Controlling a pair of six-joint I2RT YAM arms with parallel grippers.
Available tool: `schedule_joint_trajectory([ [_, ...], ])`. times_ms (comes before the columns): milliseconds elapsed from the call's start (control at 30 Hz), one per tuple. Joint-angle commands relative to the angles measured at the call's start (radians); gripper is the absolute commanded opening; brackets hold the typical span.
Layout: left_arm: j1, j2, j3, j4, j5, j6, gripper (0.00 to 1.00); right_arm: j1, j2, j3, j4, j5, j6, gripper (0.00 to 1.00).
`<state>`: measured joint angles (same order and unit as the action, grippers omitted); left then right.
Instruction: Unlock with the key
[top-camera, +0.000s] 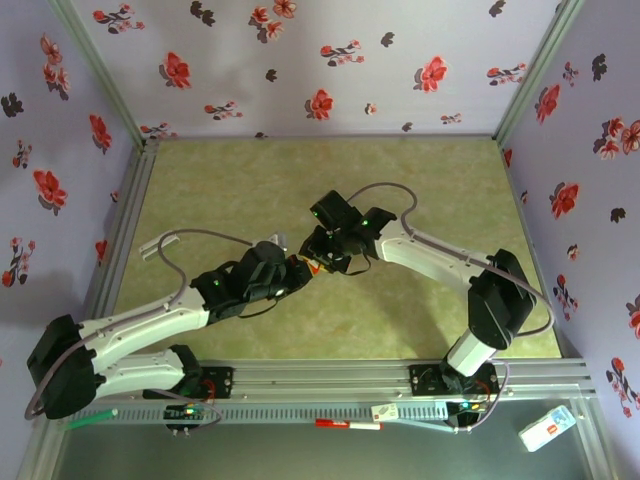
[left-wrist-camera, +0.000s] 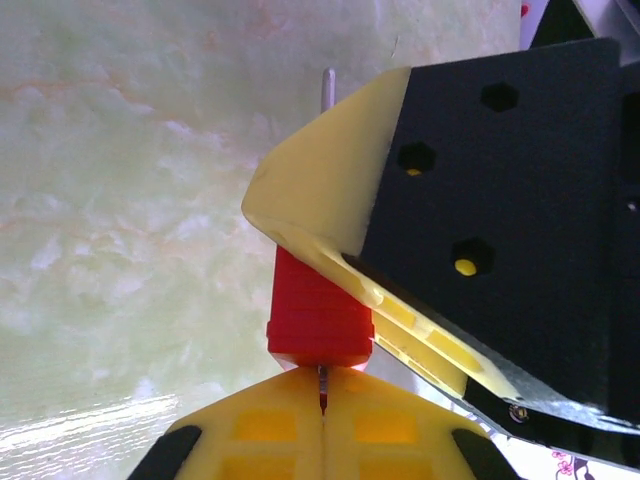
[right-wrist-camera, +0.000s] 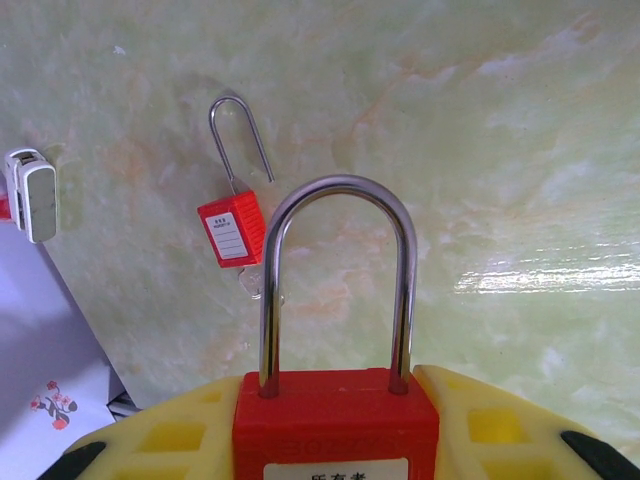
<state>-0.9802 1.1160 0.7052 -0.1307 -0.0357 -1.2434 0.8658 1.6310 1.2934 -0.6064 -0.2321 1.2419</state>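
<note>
My right gripper (right-wrist-camera: 335, 392) is shut on a red padlock (right-wrist-camera: 335, 425), gripping the body between its yellow fingers (right-wrist-camera: 480, 420). The steel shackle (right-wrist-camera: 337, 190) stands up, both legs seated in the body. My left gripper (left-wrist-camera: 322, 374) is shut on the key. Only a thin sliver of its blade (left-wrist-camera: 322, 388) shows between the fingertips, and it runs into the underside of the red padlock body (left-wrist-camera: 320, 315). The key's head is hidden inside the left fingers. In the top view both grippers meet over the table's middle, left gripper (top-camera: 296, 273) against right gripper (top-camera: 326, 261).
A second, smaller red padlock (right-wrist-camera: 232, 228) with a thin wire shackle lies on the green marbled table (top-camera: 250, 190) beyond the held one. A white block (right-wrist-camera: 30, 195) sits to its left. Floral walls enclose three sides. A red pen (top-camera: 348, 425) lies on the near rail.
</note>
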Motion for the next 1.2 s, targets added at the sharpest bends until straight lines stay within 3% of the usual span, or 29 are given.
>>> schedule_joint_trajectory([
  [0, -0.003, 0.021, 0.064, -0.002, -0.035, 0.071, 0.00, 0.032, 0.005, 0.009, 0.027, -0.047, 0.032, 0.00],
  [367, -0.147, 0.108, 0.252, -0.280, -0.154, 0.476, 0.00, 0.014, 0.019, 0.009, 0.039, -0.099, 0.036, 0.00],
  [767, -0.315, 0.164, 0.328, -0.337, -0.316, 0.837, 0.00, 0.000, 0.008, -0.007, 0.066, -0.139, 0.046, 0.00],
  [967, -0.345, 0.183, 0.354, -0.363, -0.318, 0.925, 0.00, -0.005, 0.003, -0.017, 0.079, -0.149, 0.050, 0.00],
  [1167, -0.347, 0.143, 0.312, -0.308, -0.304, 0.895, 0.00, -0.007, 0.000, -0.027, 0.082, -0.154, 0.049, 0.00],
])
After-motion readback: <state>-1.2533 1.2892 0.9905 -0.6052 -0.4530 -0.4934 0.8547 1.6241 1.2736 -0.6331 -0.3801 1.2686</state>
